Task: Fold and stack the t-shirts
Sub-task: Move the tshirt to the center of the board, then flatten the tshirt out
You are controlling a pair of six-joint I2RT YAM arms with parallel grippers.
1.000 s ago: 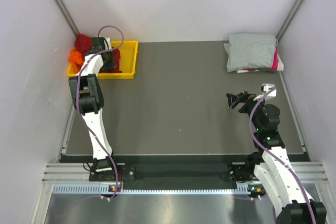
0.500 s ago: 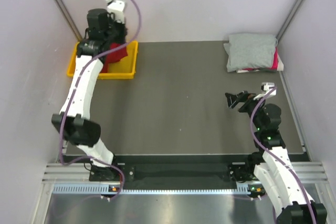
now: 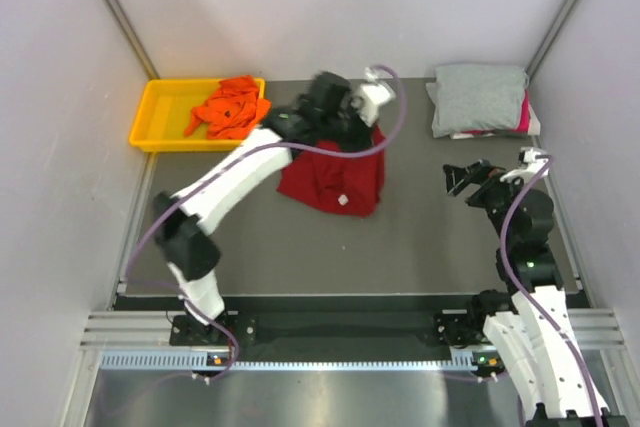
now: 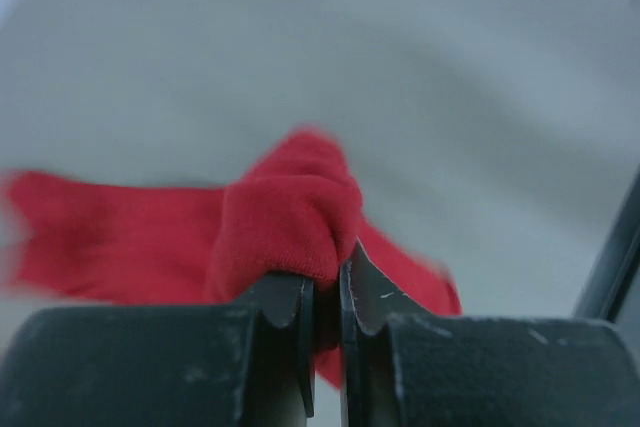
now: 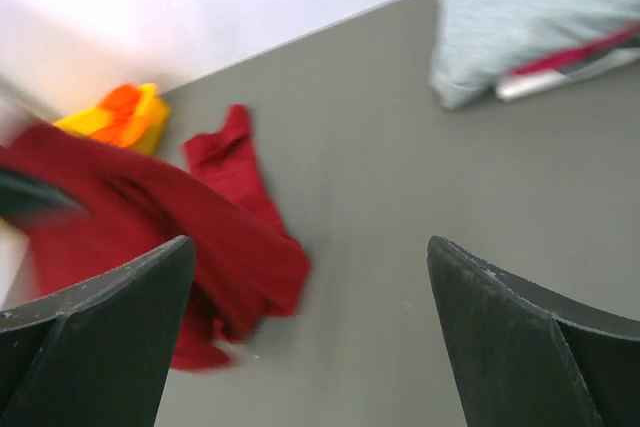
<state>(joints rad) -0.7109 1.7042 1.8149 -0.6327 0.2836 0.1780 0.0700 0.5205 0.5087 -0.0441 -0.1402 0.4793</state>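
My left gripper (image 3: 352, 125) is shut on the dark red t-shirt (image 3: 332, 177), which hangs crumpled from it onto the grey table (image 3: 420, 237) at mid-back. In the left wrist view the red cloth (image 4: 290, 217) bunches between the closed jaws of the left gripper (image 4: 325, 282). My right gripper (image 3: 462, 177) is open and empty at the right, facing the red shirt (image 5: 190, 237). The orange t-shirt (image 3: 228, 107) lies in the yellow tray (image 3: 160, 117). The folded light grey t-shirt (image 3: 478, 97) lies on the pink one (image 3: 522, 115) at the back right.
Grey walls enclose the table on three sides, with metal posts at the back corners. The table's front edge and a metal rail (image 3: 340, 332) run by the arm bases.
My left arm has swung from over the yellow tray to the table's middle, carrying the dark red shirt out of the tray. The right arm has shifted slightly up and to the right.
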